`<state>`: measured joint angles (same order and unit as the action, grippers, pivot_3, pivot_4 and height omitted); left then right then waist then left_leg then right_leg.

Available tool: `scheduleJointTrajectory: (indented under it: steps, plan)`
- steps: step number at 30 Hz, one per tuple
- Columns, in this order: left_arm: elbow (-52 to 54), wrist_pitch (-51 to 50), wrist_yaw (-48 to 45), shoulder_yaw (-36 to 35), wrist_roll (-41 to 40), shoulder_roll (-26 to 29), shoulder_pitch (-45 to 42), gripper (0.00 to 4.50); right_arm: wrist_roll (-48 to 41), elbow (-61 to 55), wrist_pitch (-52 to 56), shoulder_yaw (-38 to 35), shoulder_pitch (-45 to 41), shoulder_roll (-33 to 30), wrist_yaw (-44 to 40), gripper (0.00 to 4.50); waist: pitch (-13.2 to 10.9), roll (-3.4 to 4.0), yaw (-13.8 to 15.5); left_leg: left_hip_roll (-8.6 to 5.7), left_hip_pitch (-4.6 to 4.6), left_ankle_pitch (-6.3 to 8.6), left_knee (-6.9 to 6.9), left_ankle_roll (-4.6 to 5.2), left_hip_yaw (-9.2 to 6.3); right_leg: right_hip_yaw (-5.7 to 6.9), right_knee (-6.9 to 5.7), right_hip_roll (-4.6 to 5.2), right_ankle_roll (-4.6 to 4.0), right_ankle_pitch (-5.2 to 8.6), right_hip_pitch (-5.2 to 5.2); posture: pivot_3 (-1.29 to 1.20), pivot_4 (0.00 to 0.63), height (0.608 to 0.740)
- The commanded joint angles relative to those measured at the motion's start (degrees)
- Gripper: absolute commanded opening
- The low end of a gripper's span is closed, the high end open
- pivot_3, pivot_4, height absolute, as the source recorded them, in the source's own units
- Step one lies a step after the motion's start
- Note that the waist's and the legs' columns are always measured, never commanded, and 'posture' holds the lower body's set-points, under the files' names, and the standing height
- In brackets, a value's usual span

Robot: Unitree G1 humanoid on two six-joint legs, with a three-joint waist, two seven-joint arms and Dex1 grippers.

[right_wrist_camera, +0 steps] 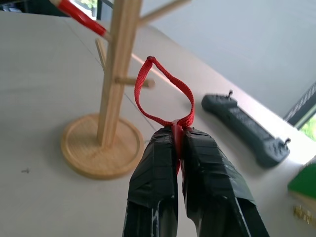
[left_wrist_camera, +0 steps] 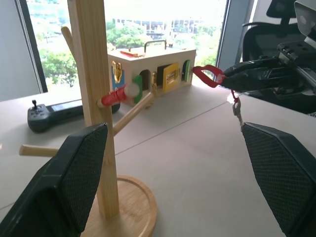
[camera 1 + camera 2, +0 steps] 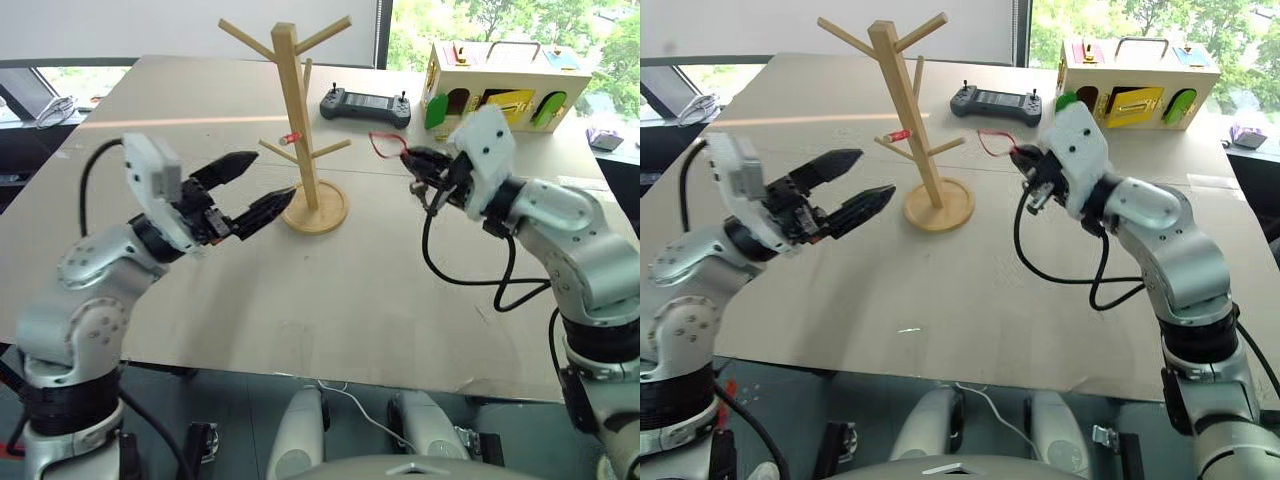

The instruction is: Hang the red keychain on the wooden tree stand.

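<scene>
Black fingers of the right gripper (image 1: 180, 148) are pressed together on the red keychain (image 1: 163, 96), pinching it at the base of its cord loop so that the loop stands free ahead of the fingertips, clear of the bench (image 3: 330, 300). In the left wrist view the loop juts from those fingers toward the stand, and a short chain with a small pale key (image 2: 238, 109) dangles below the grip. The right gripper is held in the air above the bench, pointing toward the wooden tree stand (image 3: 297, 120), with the loop near the stand's pegs but not touching any of them. The left gripper (image 3: 262, 190) hovers on the other side of the stand, its two black fingers (image 2: 79, 182) spread wide and holding nothing, with its fingertips close to the post just above the round base. The stand is upright on its disc base on the pale bench, between the two grippers, its square post carrying several pegs angled upward. One lower peg is wrapped in red, with its pale wooden tip bare. Behind the stand, farther back on the bench, lies a dark handheld controller (image 3: 365, 104), and beside it stands a pale wooden box (image 3: 505, 85) with a handle on top and coloured doors. Black cables hang from both wrists.
</scene>
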<state>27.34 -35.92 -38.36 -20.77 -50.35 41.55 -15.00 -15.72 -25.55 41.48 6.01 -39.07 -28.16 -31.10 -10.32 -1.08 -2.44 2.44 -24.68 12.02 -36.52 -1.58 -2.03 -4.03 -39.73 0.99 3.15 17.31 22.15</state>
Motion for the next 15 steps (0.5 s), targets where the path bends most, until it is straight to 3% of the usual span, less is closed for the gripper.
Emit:
scheduleJointTrajectory:
  steps: [1,15]
  plan:
    - [3.75,-0.98,0.79,-2.64,-1.67,1.82,1.55,4.50,3.01,1.49,-6.92,2.42,-2.98,0.73,-0.86,0.03,0.00,0.00,0.11,0.00,-0.01,0.00,0.00,0.00,0.00,0.00,-0.01,0.00,0.00,0.00,0.01,0.00,0.150,0.740]
    - [4.66,-1.07,0.72,-7.30,-2.01,4.48,8.27,4.50,15.80,9.91,-25.31,12.75,-6.05,5.02,-1.68,0.03,-0.01,0.01,0.00,0.01,0.00,-0.01,-0.01,-0.01,-0.01,-0.01,-0.04,0.00,-0.02,0.00,0.04,0.00,0.150,0.740]
